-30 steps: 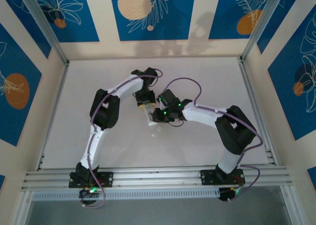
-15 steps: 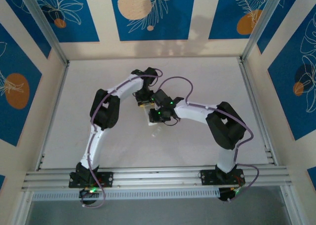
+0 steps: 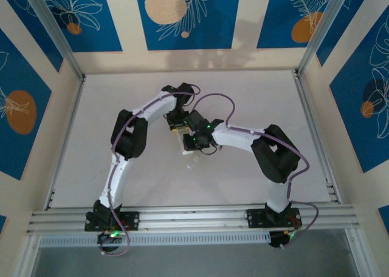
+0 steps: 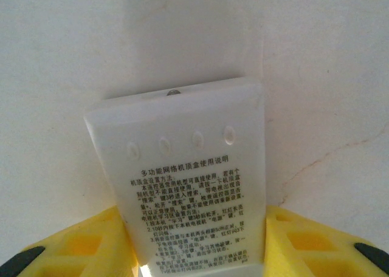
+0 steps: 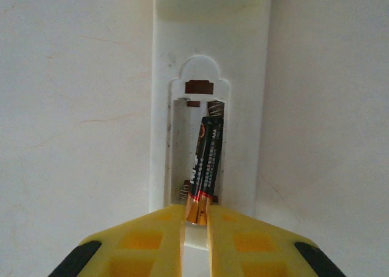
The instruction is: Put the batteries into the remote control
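The white remote control point(image 5: 243, 64) lies back side up on the table, its battery compartment point(image 5: 180, 144) open. My right gripper point(image 5: 196, 219) is shut on one dark battery point(image 5: 205, 161) at its coppery near end. The battery slants into the compartment's right slot, its far end against the spring there. The left slot holds nothing. My left gripper point(image 4: 194, 228) is shut on the remote control point(image 4: 182, 167) across its width, over the printed label. In the top view both grippers meet mid-table, left gripper point(image 3: 177, 126) and right gripper point(image 3: 189, 142), over the remote point(image 3: 186, 147).
A small pale piece point(image 3: 193, 163) lies on the white table point(image 3: 109, 107) just in front of the remote. Aluminium rails point(image 3: 182, 216) run along the near edge, and patterned walls stand on the other three sides.
My right arm has shifted left, bringing its gripper and the battery closer to the remote and the left gripper. The left arm has stayed in place.
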Robot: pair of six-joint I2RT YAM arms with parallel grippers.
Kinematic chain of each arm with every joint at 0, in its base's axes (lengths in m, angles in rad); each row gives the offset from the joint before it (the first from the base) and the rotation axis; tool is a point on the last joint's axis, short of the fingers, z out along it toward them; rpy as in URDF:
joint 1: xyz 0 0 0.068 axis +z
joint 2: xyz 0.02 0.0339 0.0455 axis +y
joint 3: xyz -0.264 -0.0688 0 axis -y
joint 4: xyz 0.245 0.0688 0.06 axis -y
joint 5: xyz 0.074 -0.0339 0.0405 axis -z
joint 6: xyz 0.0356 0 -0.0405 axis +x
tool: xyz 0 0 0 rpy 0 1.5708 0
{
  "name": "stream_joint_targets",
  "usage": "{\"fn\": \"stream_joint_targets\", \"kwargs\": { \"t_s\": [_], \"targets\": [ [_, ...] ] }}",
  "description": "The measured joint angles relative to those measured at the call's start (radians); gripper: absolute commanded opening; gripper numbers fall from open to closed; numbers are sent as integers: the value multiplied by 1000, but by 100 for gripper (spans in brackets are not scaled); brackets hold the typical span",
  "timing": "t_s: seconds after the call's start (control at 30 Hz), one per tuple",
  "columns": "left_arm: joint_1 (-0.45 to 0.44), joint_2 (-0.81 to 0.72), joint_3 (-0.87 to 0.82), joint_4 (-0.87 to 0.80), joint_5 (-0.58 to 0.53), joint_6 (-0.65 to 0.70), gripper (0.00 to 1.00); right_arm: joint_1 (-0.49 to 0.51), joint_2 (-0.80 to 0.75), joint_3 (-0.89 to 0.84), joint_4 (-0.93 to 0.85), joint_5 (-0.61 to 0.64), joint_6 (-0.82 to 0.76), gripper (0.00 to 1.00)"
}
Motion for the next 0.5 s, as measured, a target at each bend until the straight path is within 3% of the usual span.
{"fn": "stream_joint_targets", "kwargs": {
  "t_s": [0.5],
  "targets": [
    [2, 1, 3, -1, 5, -3, 43, 23, 50, 103, -141, 63, -3, 15]
  ]
}}
